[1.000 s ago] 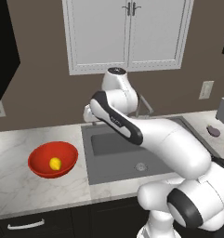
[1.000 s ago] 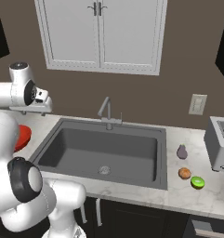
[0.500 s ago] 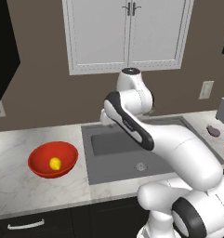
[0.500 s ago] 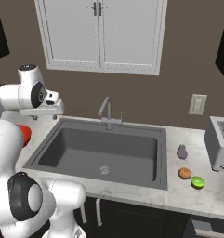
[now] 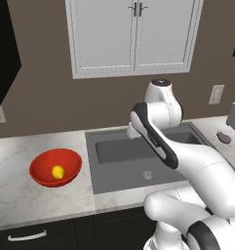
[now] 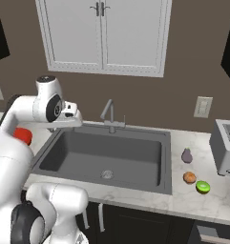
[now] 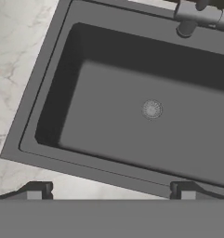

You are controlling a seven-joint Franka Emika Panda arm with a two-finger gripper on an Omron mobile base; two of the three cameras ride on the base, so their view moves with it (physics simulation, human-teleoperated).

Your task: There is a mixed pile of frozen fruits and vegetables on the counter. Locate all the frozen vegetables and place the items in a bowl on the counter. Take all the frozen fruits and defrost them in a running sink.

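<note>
Red and glossy, the bowl (image 5: 55, 168) sits on the marbled surface (image 5: 21, 195) left of the sink (image 5: 138, 161), holding the yellow piece (image 5: 58, 171). From the right base, a purple-grey eggplant (image 6: 186, 155), an orange piece (image 6: 189, 177), perhaps a fruit, and a green lime (image 6: 203, 187) lie right of the basin. Along the hand, the gripper (image 7: 108, 191) hangs wide and empty above the sink's near rim.

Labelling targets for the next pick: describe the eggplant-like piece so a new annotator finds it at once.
Start at the sink, then go to the counter on its right, before the toaster. Three small pieces sit there in a loose line. The purple-grey piece lies nearest the wall, dull and elongated, while the orange piece and green piece are round and bright.
</note>
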